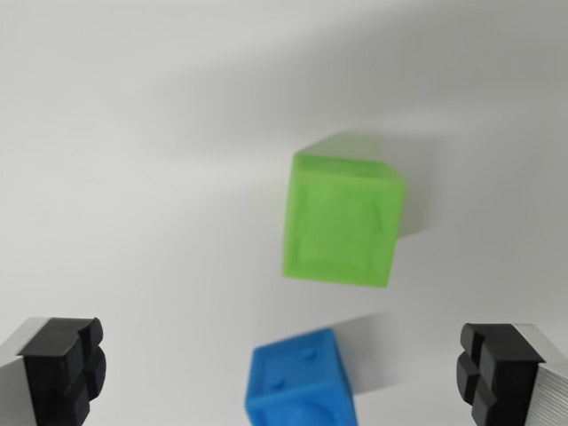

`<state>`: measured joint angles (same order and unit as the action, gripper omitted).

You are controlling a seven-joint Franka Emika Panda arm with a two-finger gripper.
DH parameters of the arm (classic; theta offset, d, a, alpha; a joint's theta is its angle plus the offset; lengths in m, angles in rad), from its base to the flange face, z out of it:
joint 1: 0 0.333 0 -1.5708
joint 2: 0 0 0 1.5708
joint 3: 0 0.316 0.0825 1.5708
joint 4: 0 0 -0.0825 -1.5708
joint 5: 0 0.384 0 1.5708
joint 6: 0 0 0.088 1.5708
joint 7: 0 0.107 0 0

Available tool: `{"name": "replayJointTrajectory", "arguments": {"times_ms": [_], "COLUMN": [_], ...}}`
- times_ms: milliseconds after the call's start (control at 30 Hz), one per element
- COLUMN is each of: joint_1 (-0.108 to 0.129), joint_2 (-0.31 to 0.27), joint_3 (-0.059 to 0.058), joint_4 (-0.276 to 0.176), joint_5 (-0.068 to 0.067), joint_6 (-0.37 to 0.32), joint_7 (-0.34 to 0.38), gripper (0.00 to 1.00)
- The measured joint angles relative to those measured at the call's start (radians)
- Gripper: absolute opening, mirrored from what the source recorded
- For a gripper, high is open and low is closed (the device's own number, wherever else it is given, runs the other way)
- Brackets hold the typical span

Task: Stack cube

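Nowhere on either cube does any readable writing or brand mark show. The green cube (342,222) sits on the white worktop (133,177) right of centre in the wrist view, blurred, with a faint raised outline on its facing side that is too soft to make out. The blue cube (300,382) lies just below it, apart from it, its lower part cut off by the frame edge. The fingers (64,366) stand wide apart at the bottom corners, holding nothing; only their black pads and grey edges show.
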<state>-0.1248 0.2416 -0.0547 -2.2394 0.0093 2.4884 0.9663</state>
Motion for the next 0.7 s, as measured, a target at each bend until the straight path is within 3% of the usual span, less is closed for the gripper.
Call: {"name": "replayJointTrajectory", "arguments": {"times_ms": [433, 700], "joint_1": [-0.026, -0.031], "joint_2": [0.085, 0.16], "joint_3": [-0.013, -0.009], "joint_4": [-0.034, -0.031], "joint_5": [0.027, 0.038], "joint_6": [0.106, 0.176], "joint_7": [0.015, 0.014], "gripper": [1.0, 1.0]}}
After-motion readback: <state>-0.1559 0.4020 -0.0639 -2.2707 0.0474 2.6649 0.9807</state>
